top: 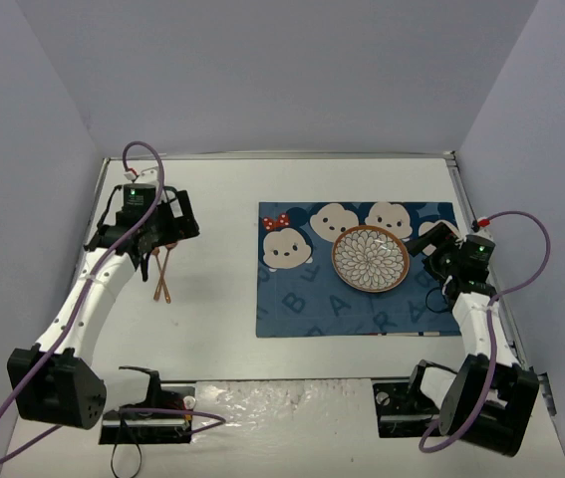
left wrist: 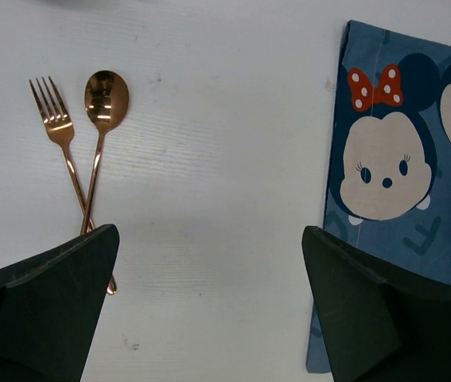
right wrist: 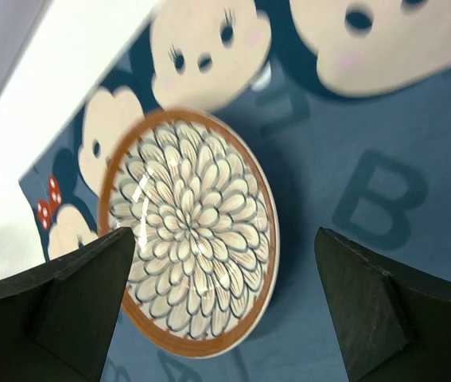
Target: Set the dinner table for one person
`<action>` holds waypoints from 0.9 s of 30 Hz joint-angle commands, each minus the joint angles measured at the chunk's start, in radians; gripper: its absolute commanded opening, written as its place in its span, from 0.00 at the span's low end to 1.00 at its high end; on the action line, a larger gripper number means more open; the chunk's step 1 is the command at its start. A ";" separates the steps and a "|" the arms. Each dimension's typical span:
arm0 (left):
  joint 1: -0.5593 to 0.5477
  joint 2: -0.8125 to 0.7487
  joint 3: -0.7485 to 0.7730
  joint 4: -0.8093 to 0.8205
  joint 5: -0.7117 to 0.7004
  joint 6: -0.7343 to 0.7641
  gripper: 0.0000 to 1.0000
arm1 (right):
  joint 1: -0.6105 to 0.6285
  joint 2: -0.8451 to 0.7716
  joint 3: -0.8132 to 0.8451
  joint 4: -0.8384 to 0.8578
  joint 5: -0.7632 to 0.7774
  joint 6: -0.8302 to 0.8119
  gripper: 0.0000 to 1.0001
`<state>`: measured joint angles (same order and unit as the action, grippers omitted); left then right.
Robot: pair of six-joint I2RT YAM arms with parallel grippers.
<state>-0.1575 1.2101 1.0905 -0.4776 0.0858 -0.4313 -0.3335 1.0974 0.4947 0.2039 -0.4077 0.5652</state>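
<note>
1. Left claw (left wrist: 209, 231) gapes wide over the matte white tabletop (top: 212, 319), which spans the whole workspace. A glossy copper fork (left wrist: 58, 131) and spoon (left wrist: 106, 99) lie crossed nearby, apparently awaiting pickup.
2. A blue cartoon cloth mat (top: 302, 299) marks the setting and bears a round, glazed, petal-patterned plate (top: 370, 259).
3. Right claw (right wrist: 225, 239), wide and empty, hangs near the plate.

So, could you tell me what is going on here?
The dinner table is being set for one. A patterned plate sits on the blue cartoon mat, with the right gripper open and empty close beside it. The left gripper, also open, hovers by a copper fork and spoon lying with handles crossed on the bare table left of the mat, not yet picked up.
</note>
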 commanded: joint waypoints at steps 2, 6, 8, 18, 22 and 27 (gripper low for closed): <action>0.138 0.141 0.247 -0.041 -0.044 -0.029 0.97 | 0.039 -0.084 0.143 -0.121 0.140 -0.049 0.95; 0.269 0.302 0.419 -0.078 -0.023 -0.012 0.97 | 0.118 -0.068 0.206 -0.121 0.193 -0.091 0.96; 0.317 0.390 0.504 -0.086 0.012 -0.005 0.97 | 0.154 -0.060 0.239 -0.120 0.206 -0.124 0.97; 0.373 0.839 0.962 -0.265 0.034 0.124 0.96 | 0.265 -0.046 0.250 -0.090 0.140 -0.214 1.00; 0.375 0.945 1.073 -0.278 0.042 0.158 0.91 | 0.284 -0.055 0.215 -0.056 0.132 -0.234 1.00; 0.376 0.996 1.115 -0.266 0.043 0.179 0.83 | 0.291 -0.046 0.198 -0.035 0.103 -0.238 1.00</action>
<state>0.2080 2.2474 2.1241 -0.7384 0.1179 -0.2989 -0.0505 1.0496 0.6938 0.0791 -0.2707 0.3549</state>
